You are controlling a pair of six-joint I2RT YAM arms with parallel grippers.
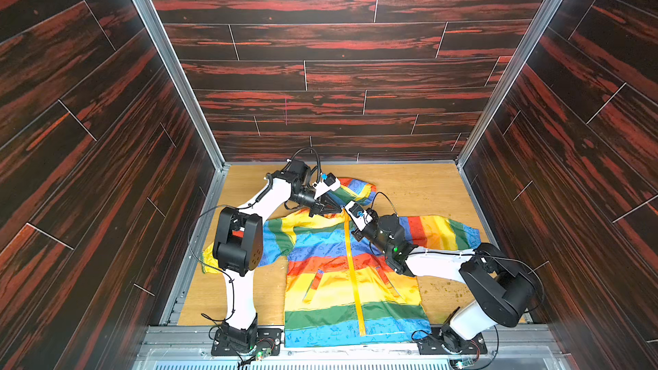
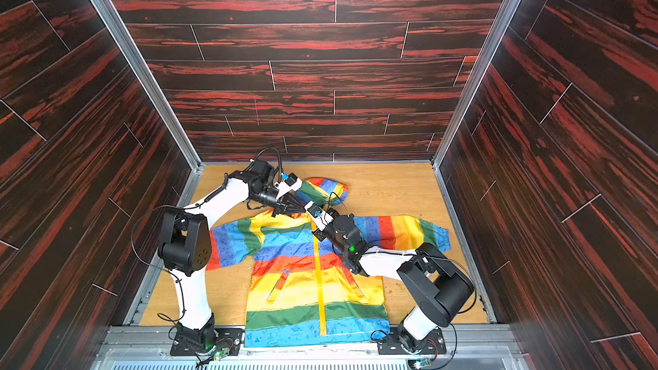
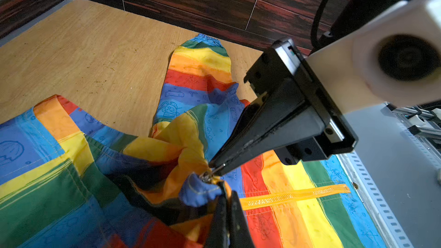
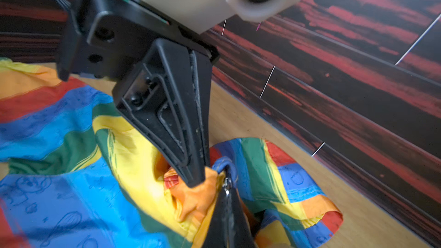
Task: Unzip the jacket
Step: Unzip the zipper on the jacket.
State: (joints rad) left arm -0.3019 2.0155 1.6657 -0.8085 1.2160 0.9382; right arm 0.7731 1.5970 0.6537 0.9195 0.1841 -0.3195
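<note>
Now: left jaws clenched on jacket (image 1: 322, 279) collar (image 3: 199, 193), right jaws pinching zipper pull (image 3: 211, 174).

One jacket (image 1: 331, 243) lies on one wooden table (image 1: 409, 183). It has one hood (image 1: 358, 186), two sleeves (the left sleeve (image 1: 277, 240) and the right sleeve (image 1: 438, 231)), two slanted pockets (the left pocket (image 1: 310, 288) and the right pocket (image 2: 356, 284)), and one yellow zipper (image 1: 354, 272) with one metal zipper pull (image 3: 208, 174). There are two robot arms, the left arm (image 1: 245, 290) and the right arm (image 1: 438, 266). Each arm carries one gripper, so there are two grippers: the left gripper (image 3: 224, 187) and the right gripper (image 3: 214, 164). Three dark walls stand around the table: the far wall (image 1: 338, 65), the left wall (image 1: 89, 137) and the right wall (image 1: 587, 137).
</note>
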